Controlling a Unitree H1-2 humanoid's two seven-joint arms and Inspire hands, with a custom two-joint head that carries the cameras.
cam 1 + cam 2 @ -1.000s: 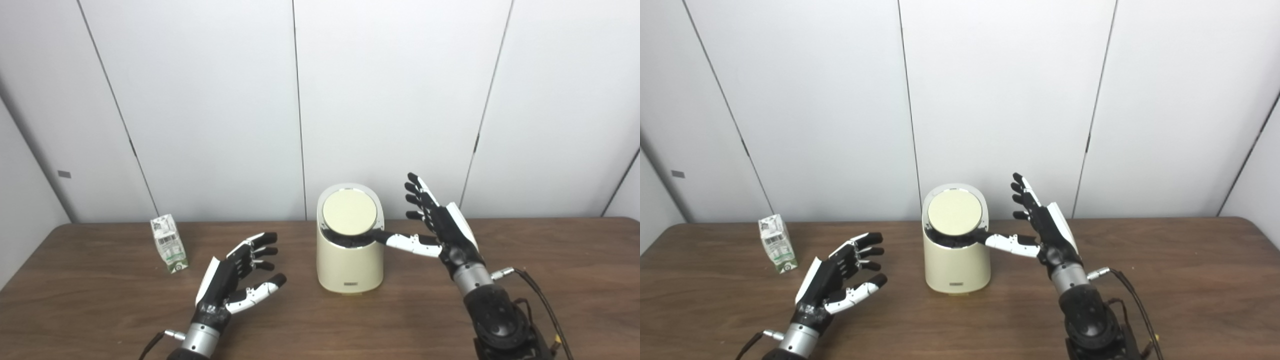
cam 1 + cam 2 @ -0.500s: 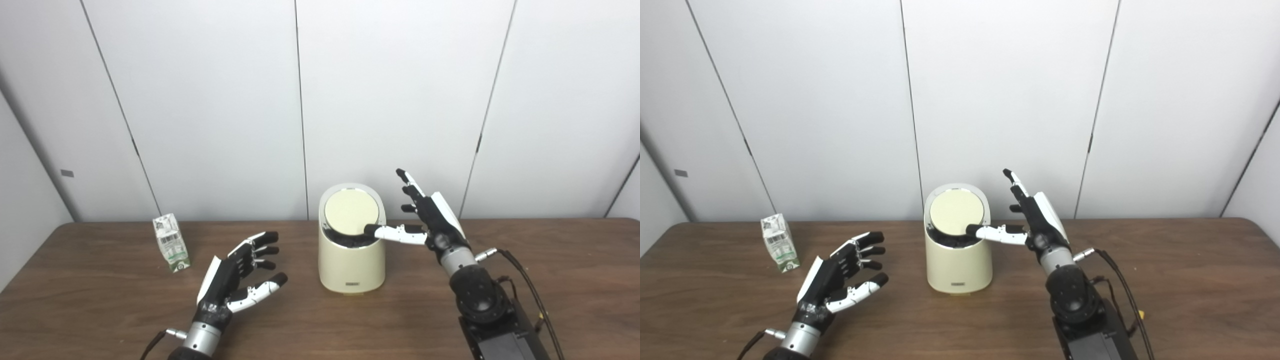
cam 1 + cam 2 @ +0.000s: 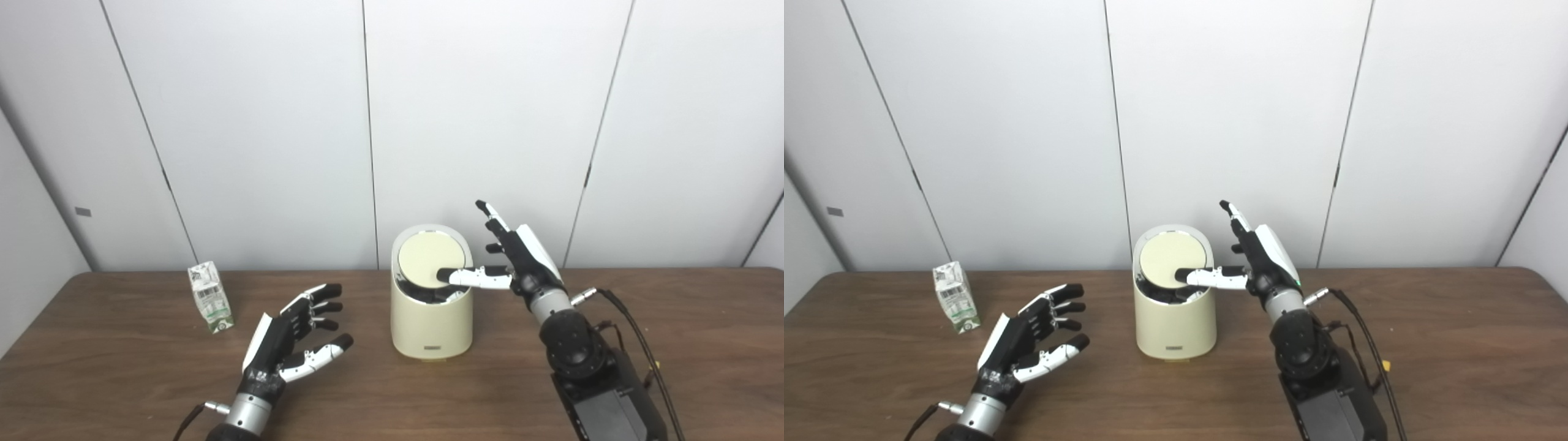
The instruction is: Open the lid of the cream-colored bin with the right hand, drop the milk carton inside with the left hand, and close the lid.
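Observation:
The cream-colored bin [image 3: 432, 324] stands at the table's middle. Its round lid [image 3: 424, 260] is tipped up toward me, with a dark gap below its front edge. My right hand [image 3: 511, 260] is open beside the bin's right side, fingers pointing up. Its thumb lies across the bin's rim, the tip against the lid's lower right part. The milk carton [image 3: 210, 296], white with green print, stands upright at the table's left. My left hand [image 3: 289, 340] hovers open over the table between carton and bin, holding nothing.
The brown wooden table [image 3: 122, 373] ends at a white panelled wall close behind the bin. A black cable [image 3: 637, 337] runs from my right wrist over the table's right part.
My right hand has moved left and away toward the bin, its thumb sliding from the rim's right side onto the lid. The lid keeps about the same tilt. The left hand and carton stay put.

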